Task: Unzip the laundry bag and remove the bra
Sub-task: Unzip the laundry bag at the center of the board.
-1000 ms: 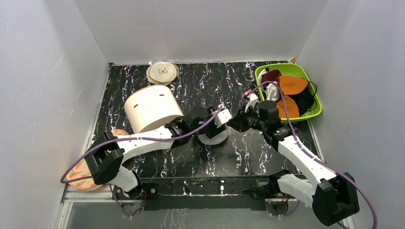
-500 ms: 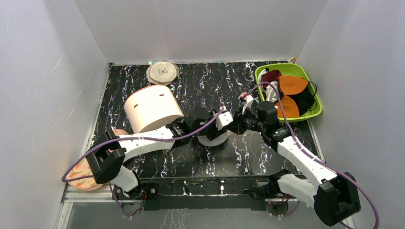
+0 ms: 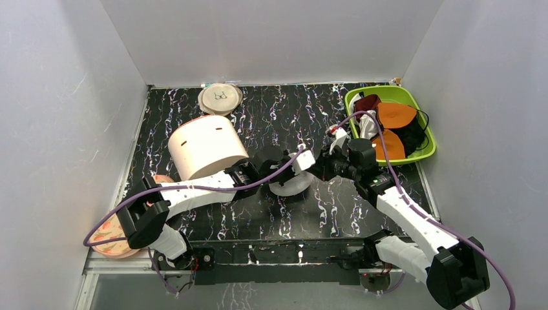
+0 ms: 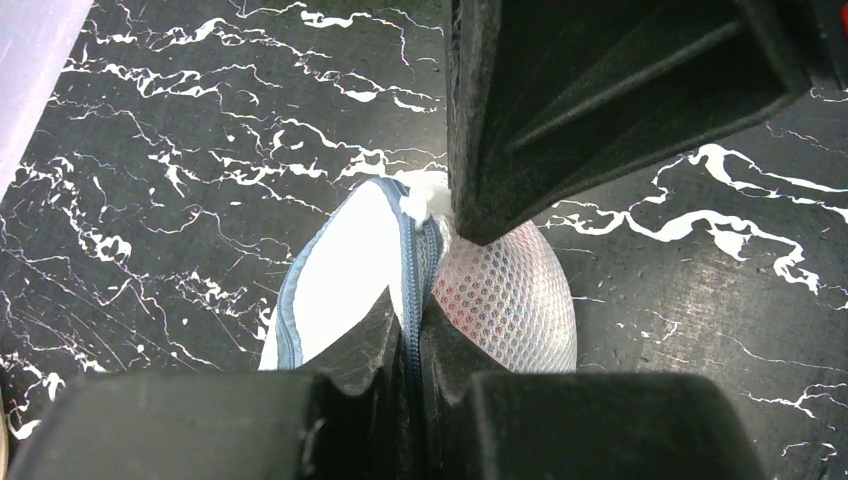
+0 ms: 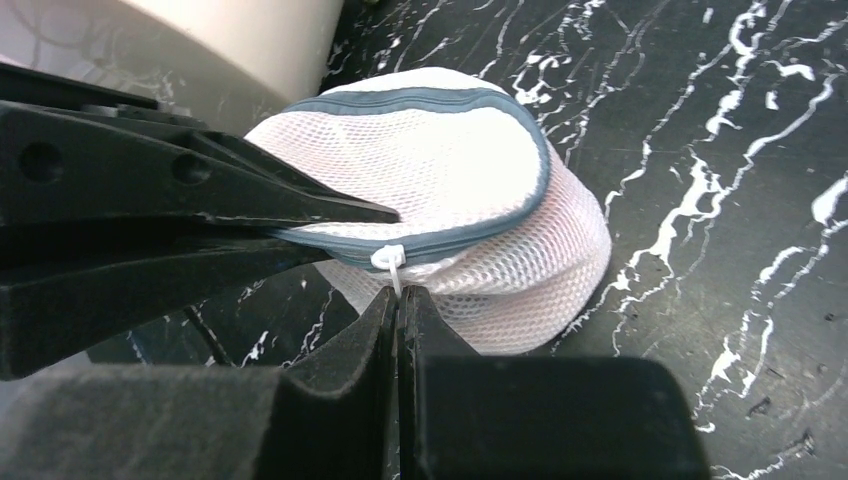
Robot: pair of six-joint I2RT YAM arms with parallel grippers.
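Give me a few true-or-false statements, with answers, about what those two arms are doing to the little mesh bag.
1. The left gripper and the right gripper are both shut on the laundry bag. True.
2. The laundry bag lies inside a bin. False: it is held above the black marbled table, apart from the green bin.
3. The right gripper pinches the white zip pull. True.
4. The zip is wide open and a red bra hangs out. False: the zip looks closed along the grey rim, and no bra shows outside the bag.
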